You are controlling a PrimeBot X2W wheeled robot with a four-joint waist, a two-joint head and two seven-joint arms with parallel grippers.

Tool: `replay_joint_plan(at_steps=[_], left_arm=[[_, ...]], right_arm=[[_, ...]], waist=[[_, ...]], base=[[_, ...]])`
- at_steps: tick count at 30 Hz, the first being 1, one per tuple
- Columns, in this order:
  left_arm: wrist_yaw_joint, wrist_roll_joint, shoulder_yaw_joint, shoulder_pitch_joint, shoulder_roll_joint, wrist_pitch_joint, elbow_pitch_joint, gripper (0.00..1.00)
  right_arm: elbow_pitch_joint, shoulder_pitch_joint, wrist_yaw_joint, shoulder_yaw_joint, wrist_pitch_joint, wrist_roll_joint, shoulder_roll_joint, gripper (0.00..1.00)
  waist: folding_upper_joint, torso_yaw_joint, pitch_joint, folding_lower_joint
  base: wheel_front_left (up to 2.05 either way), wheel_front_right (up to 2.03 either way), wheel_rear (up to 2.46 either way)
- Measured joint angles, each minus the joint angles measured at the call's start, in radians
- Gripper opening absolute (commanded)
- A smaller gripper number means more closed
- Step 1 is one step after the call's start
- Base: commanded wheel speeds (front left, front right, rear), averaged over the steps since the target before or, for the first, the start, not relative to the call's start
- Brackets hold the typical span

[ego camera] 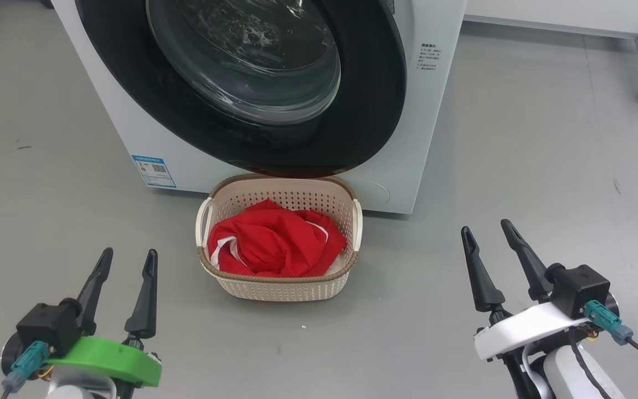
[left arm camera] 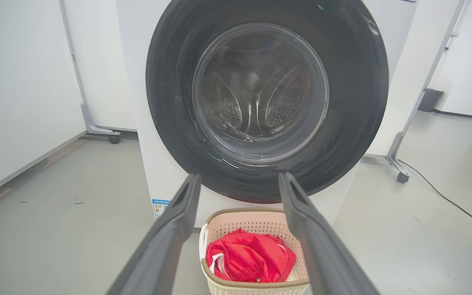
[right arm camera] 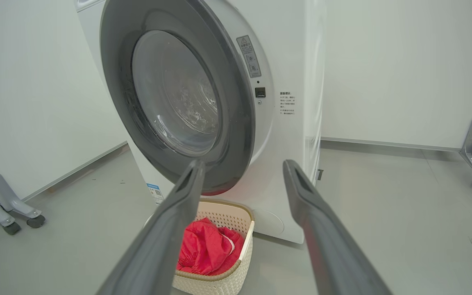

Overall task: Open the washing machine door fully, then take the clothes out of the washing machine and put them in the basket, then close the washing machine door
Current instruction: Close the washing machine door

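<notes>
Left gripper (ego camera: 130,252), right gripper (ego camera: 484,225): dark, tapered, spread wide, empty. Ahead between them: perforated cream basket (ego camera: 280,288) holding crumpled red clothes (ego camera: 274,244).

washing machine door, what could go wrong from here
1. In the right wrist view the washing machine door looks slightly ajar: the latch slot beside its rim is uncovered, so it may end up unlatched.
2. The basket holding the clothes sits right under the door's lower edge; an arm reaching in to push could knock it.
3. The left gripper and right gripper have narrow fingertips that might slip on the glossy rim.
</notes>
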Motion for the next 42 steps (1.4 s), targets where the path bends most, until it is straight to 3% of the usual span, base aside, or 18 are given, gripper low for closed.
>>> replay_joint_plan(at_steps=[5,6,7,8,24,42], left_arm=[[-0.001,0.015,0.010,0.008,-0.016,0.000,-0.003,1.00],[-0.004,0.017,0.011,0.008,-0.018,0.000,-0.003,1.00],[-0.008,0.018,0.012,0.008,-0.020,0.000,-0.003,1.00],[-0.009,0.022,0.012,0.009,-0.022,0.000,-0.004,1.00],[-0.032,0.070,-0.004,-0.002,-0.068,0.000,-0.029,1.00],[-0.044,0.132,-0.062,-0.086,-0.117,0.000,-0.038,1.00]], right_arm=[[-0.001,0.000,0.000,0.005,0.000,0.000,0.000,1.00],[-0.001,0.000,0.000,0.013,0.000,0.001,-0.001,0.89],[-0.004,0.000,0.000,0.023,0.000,0.002,-0.002,0.24],[-0.014,-0.001,0.000,0.031,0.000,0.011,-0.001,0.00],[-0.040,-0.127,0.000,0.116,0.000,0.019,-0.099,0.00],[-0.026,-0.397,0.000,0.110,0.040,0.015,-0.260,0.00]], waist=[[0.0000,0.003,0.004,0.0000],[0.0000,0.004,0.005,0.0000],[0.0000,0.005,0.006,0.0000],[0.0000,0.006,0.008,0.0000],[0.0000,0.052,0.089,0.0000],[0.0000,0.176,0.227,0.0000]], base=[[0.00,0.00,0.00],[0.00,0.00,0.00],[0.00,0.00,0.00],[0.00,0.00,0.00],[0.00,0.00,0.00],[0.00,0.00,0.00]])
